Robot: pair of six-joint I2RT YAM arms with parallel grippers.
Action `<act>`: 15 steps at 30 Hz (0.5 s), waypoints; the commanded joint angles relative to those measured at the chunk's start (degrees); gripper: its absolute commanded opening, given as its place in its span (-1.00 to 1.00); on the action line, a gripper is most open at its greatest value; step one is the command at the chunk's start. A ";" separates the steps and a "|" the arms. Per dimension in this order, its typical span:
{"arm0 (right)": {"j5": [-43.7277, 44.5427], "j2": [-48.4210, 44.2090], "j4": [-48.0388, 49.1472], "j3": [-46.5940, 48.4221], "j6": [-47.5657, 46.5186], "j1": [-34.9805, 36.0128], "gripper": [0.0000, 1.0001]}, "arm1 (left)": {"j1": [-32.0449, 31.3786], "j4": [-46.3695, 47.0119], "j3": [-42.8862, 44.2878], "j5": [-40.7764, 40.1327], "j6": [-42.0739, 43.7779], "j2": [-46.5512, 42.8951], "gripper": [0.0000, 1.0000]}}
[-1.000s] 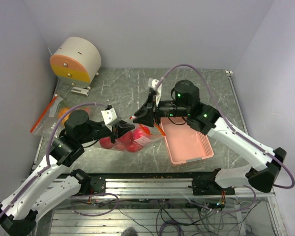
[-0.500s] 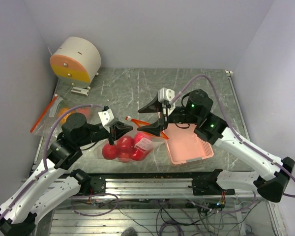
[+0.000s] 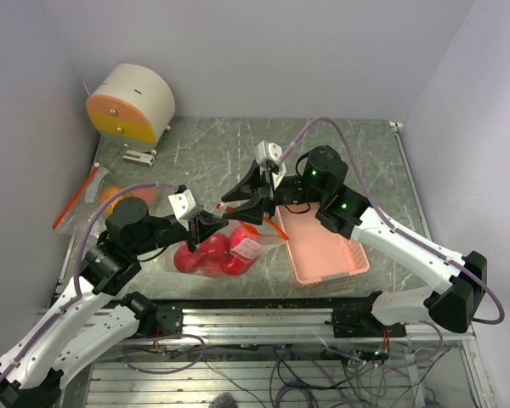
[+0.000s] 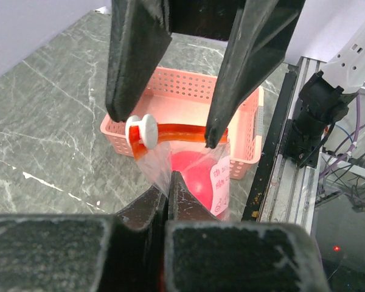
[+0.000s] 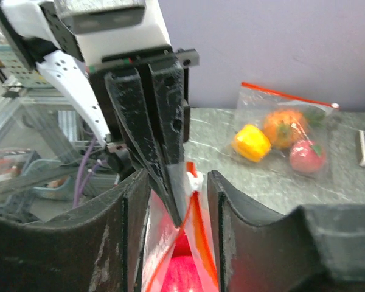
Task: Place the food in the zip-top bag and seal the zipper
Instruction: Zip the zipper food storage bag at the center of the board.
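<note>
Zip-top bag (image 3: 238, 251) edge is pinched in the closed left tool (image 4: 169, 182). Seen from overhead, the zipper strip (image 4: 182, 131) is stretched toward 3 o'clock and straddled, ungripped, by the part-open right tool (image 4: 165, 125).

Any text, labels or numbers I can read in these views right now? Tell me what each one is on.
Label on the bag: red print on white, too blurred to read.
No other readable words, numbers or signs in any view.

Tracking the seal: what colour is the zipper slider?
The slider is white; clearest in left wrist view.
</note>
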 commanded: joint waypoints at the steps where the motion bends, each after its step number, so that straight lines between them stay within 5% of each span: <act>1: -5.35 1.96 3.22 3.10 3.56 -0.10 -0.22 | 0.06 0.96 0.52 -0.95 -0.17 -1.25 -0.86; 15: -5.55 4.84 -0.62 5.30 5.54 -0.12 -0.41 | 0.02 0.77 0.63 -1.03 -0.04 -1.94 -0.86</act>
